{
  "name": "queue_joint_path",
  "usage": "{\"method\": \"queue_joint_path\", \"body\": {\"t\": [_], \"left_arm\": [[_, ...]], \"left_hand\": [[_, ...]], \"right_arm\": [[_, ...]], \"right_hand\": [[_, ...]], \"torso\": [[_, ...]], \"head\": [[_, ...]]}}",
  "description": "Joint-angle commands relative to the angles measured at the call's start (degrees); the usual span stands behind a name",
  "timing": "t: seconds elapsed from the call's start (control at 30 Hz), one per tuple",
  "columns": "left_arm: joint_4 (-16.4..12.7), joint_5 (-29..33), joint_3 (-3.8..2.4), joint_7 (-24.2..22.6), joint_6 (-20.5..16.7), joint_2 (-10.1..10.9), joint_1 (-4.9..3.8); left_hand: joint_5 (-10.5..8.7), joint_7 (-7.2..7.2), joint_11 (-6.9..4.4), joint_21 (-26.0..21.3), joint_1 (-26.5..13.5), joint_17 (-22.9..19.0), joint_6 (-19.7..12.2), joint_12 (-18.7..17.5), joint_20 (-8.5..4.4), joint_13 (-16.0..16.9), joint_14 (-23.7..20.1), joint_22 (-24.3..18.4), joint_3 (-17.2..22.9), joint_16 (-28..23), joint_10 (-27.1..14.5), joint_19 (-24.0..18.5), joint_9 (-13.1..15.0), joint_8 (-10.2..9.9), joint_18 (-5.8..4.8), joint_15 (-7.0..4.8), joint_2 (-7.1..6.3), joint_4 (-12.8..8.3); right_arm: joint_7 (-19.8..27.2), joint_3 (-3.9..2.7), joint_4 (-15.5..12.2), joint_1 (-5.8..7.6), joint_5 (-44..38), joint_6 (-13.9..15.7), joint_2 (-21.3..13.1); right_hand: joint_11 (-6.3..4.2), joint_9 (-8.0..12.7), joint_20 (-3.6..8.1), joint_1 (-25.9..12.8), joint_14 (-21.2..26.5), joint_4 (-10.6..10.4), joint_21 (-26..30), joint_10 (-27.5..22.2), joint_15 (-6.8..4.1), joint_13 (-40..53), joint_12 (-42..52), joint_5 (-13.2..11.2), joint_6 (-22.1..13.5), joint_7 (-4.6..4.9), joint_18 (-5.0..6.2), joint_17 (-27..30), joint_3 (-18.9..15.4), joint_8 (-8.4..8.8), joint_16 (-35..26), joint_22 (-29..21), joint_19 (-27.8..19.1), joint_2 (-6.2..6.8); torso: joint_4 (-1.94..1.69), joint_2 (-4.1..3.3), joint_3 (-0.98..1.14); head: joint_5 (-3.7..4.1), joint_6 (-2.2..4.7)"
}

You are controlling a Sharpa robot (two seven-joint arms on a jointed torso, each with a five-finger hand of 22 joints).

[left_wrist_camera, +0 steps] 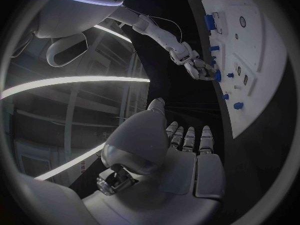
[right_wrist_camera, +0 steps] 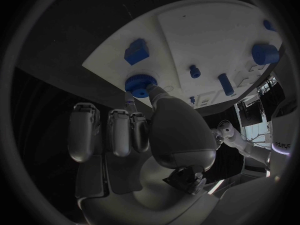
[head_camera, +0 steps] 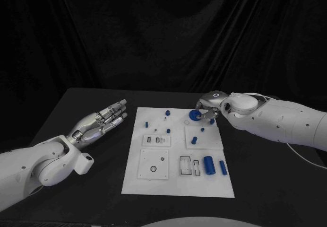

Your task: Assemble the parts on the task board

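Two silver many-fingered hands over a matte black table (head_camera: 81, 101), taken from left to right. Left hand (head_camera: 102, 120) hovering palm sideways, thumb side up, beside the left edge of the flat white rectangular task board (head_camera: 178, 187), well clear of it, fingers straight and slightly spread, holding nothing. In the left wrist view, same hand (left_wrist_camera: 178, 150) with fingers stretched side by side, smooth metallic shells, nothing in the palm.

On the board, long axis running away from the robot: small blue upright pegs (head_camera: 167, 112) near the far edge, a short blue cylinder (head_camera: 195, 140) standing upright on a raised white square panel. Nearer the robot, two larger blue cylinders (head_camera: 210, 165) lying side by side by the right edge, both pointing along the board's long axis, next to narrow rectangular slots (head_camera: 185, 166). Left of those, a white square panel with a small oval hole (head_camera: 153, 168).

Right hand (head_camera: 208, 109) at the far right corner of the board, fingertips pinching a round blue gear-like disc (head_camera: 195, 115) with a ribbed rim, held just above or at the board surface; contact with the board cannot be told. In the right wrist view, disc (right_wrist_camera: 140, 83) lying flat-faced toward the board near its edge, thumb and a finger closed on it, a blocky blue piece (right_wrist_camera: 136, 51) just beside.
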State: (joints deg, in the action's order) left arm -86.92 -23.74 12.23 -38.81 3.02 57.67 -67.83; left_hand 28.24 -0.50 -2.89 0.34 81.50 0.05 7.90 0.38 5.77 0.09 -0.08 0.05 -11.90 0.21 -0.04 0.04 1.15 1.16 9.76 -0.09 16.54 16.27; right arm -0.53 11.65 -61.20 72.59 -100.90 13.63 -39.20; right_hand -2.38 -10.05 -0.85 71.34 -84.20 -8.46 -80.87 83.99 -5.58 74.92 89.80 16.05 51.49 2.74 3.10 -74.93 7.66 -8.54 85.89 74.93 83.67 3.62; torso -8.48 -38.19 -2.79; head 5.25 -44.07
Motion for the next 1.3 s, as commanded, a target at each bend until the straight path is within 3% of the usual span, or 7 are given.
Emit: {"method": "queue_joint_path", "body": {"t": [0.03,0.37,0.53,0.6,0.77,0.93,1.3], "left_arm": [[0.0,0.0,-0.05,-2.6,1.2,-0.2,-0.10],[0.2,0.0,-0.05,-2.1,1.6,-0.3,-0.09],[0.3,0.0,-0.05,-1.9,1.7,-0.3,-0.09],[0.3,0.0,-0.05,-1.8,1.7,-0.3,-0.09],[0.3,0.0,-0.05,-1.6,1.8,-0.2,-0.09],[0.3,0.0,-0.05,-1.5,1.8,-0.1,-0.09],[0.3,0.0,-0.05,-1.2,1.9,0.0,-0.09]], "left_hand": [[0.32,0.27,0.52,-0.3,0.6,0.0,0.0,-0.4,0.41,-0.1,0.1,-0.1,0.4,-0.2,0.0,0.0,0.1,0.1,0.09,0.44,-0.14,0.1],[0.45,0.41,0.64,-0.3,0.8,0.0,-0.1,-0.4,0.72,-0.1,0.1,-0.1,0.6,-0.2,0.0,0.0,0.1,0.1,0.07,0.82,-0.05,0.1],[0.47,0.43,0.66,-0.3,0.8,0.0,-0.1,-0.4,0.85,-0.1,0.1,-0.1,0.6,-0.2,0.0,0.0,0.1,0.1,0.05,1.00,-0.03,0.1],[0.47,0.43,0.66,-0.3,0.8,0.0,-0.1,-0.4,0.85,-0.1,0.1,-0.1,0.6,-0.2,0.0,0.0,0.1,0.1,0.05,1.00,-0.03,0.1],[0.52,0.45,0.68,-0.3,0.8,0.0,-0.2,-0.4,1.00,-0.1,0.1,-0.1,0.7,-0.2,0.0,0.0,0.1,0.1,0.02,1.19,-0.02,0.1],[0.56,0.46,0.70,-0.3,0.9,0.0,-0.3,-0.4,1.12,-0.1,0.1,-0.1,0.8,-0.2,0.0,0.0,0.1,0.1,0.00,1.35,0.00,0.1],[0.55,0.46,0.72,-0.3,0.9,0.0,-0.3,-0.4,1.23,-0.1,0.1,-0.1,0.8,-0.2,0.0,0.0,0.1,0.1,-0.03,1.49,-0.01,0.1]], "right_arm": [[0.3,0.22,0.1,-0.65,-0.3,0.3,0.1],[0.0,0.22,-0.5,-0.89,-0.3,0.3,0.0],[0.3,0.22,-0.8,-0.94,-0.3,1.3,-0.1],[0.5,0.22,-1.0,-0.94,-0.3,2.1,-0.2],[1.0,0.22,-1.5,-0.94,-0.3,4.0,-0.6],[1.0,0.22,-2.6,-0.89,-0.2,5.3,-1.2],[0.1,0.21,-5.3,0.13,2.9,5.6,-1.8]], "right_hand": [[0.51,-0.5,0.20,0.8,-4.5,0.6,0.1,6.0,-0.31,15.1,0.2,1.3,-0.7,0.11,-0.46,-9.9,0.1,-0.34,0.1,8.3,0.6,0.36],[0.15,-2.6,0.50,0.7,-4.5,1.4,-0.5,6.0,-0.73,15.1,0.2,4.2,-3.2,-0.24,-0.64,-9.9,0.4,-2.21,-0.1,9.0,1.1,0.59],[-0.38,-7.6,1.07,0.1,-4.5,1.9,-1.1,6.0,-1.12,15.1,0.2,10.1,-3.9,-0.84,-0.79,-9.6,0.5,-8.12,-0.3,9.6,1.6,0.60],[-0.58,-11.8,1.16,-0.9,-4.5,1.6,-1.3,6.0,-1.37,15.1,0.2,14.6,-6.5,-1.09,-0.91,-9.4,1.2,-12.53,-0.6,10.1,1.8,0.97],[-0.93,-14.6,1.36,-2.2,-4.5,0.6,-2.8,6.0,-1.57,15.1,0.2,19.9,-6.8,-1.43,-1.31,-9.0,2.3,-15.62,-0.9,11.1,2.7,1.63],[-1.11,-16.2,1.49,-3.2,-4.5,-0.3,-3.6,6.0,-1.66,15.1,0.2,20.7,-7.1,-1.58,-1.53,-8.6,2.8,-17.32,-1.2,11.7,3.2,2.08],[-1.23,-17.1,1.56,-4.0,-4.5,-1.2,-4.3,6.0,-1.69,15.1,0.2,19.7,-7.3,-1.55,-1.72,-8.3,3.2,-18.18,-1.3,12.2,3.6,2.48]], "torso": [[0.00,-0.04,0.00],[0.04,0.01,0.01],[0.07,0.02,-0.03],[0.08,0.02,-0.04],[0.00,0.01,-0.02],[-0.02,-0.02,-0.02],[0.07,0.04,-0.05]], "head": [[-0.01,-0.07],[0.05,-0.16],[-0.10,-0.13],[-0.13,-0.12],[-0.14,-0.09],[-0.18,-0.07],[-0.26,-0.12]]}}
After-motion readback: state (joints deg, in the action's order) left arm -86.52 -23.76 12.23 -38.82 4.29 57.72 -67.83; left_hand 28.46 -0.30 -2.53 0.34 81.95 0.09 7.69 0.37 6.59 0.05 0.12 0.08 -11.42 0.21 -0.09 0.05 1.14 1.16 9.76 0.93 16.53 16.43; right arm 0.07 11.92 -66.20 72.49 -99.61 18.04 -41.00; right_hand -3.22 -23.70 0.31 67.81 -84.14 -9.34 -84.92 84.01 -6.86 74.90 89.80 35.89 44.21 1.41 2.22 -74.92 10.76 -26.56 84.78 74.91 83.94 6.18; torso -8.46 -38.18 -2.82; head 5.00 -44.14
